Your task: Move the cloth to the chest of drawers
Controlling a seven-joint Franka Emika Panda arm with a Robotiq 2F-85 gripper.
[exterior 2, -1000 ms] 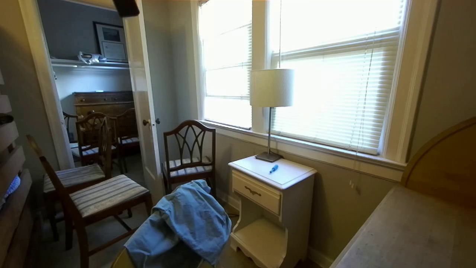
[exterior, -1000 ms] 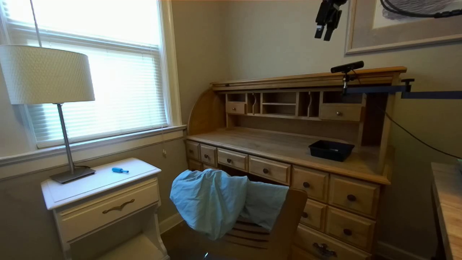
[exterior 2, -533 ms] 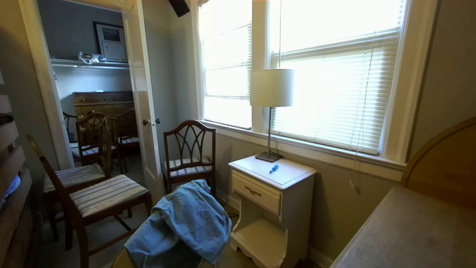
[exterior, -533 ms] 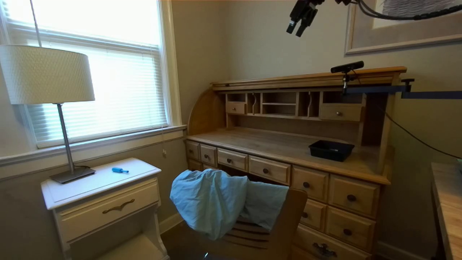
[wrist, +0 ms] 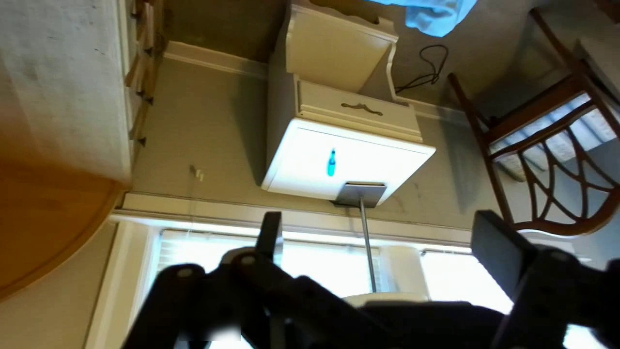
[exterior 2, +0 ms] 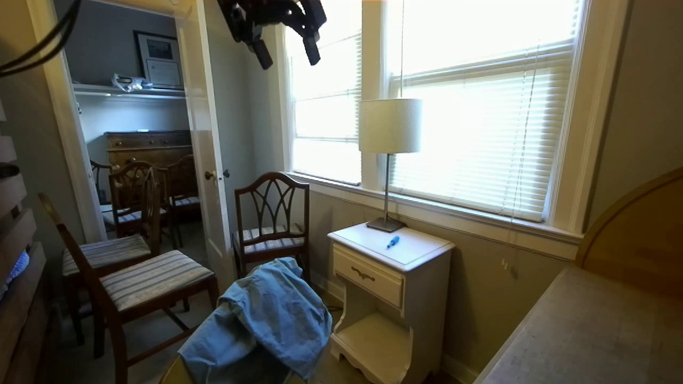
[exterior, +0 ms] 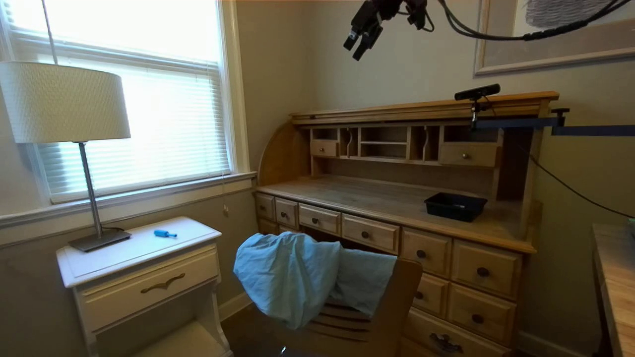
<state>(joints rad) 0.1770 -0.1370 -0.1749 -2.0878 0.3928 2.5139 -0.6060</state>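
Note:
The light blue cloth (exterior: 287, 272) hangs crumpled over the back of a wooden chair (exterior: 408, 287). It also shows in an exterior view (exterior 2: 272, 320) and at the top edge of the wrist view (wrist: 438, 17). A white nightstand with one drawer (exterior: 191, 234) stands beside it; a wooden roll-top desk with several drawers (exterior: 347, 191) stands behind. I cannot tell which is the chest of drawers. My gripper (exterior: 354, 49) is high above the cloth and desk, apart from both. Its jaws stand wide apart with nothing between them, in an exterior view (exterior 2: 290, 62) and the wrist view (wrist: 378, 218).
A lamp (exterior: 64, 101) and a blue screwdriver-like tool (exterior: 164, 233) are on the nightstand. A black tray (exterior: 449, 214) sits on the desk. A camera (exterior: 477, 92) on a bar stands before the desk's right part. Striped chairs (exterior 2: 160, 277) stand near the doorway.
My gripper has moved leftward past the picture frame in an exterior view. It has moved right and come further into view at the top in an exterior view. The cloth has not moved.

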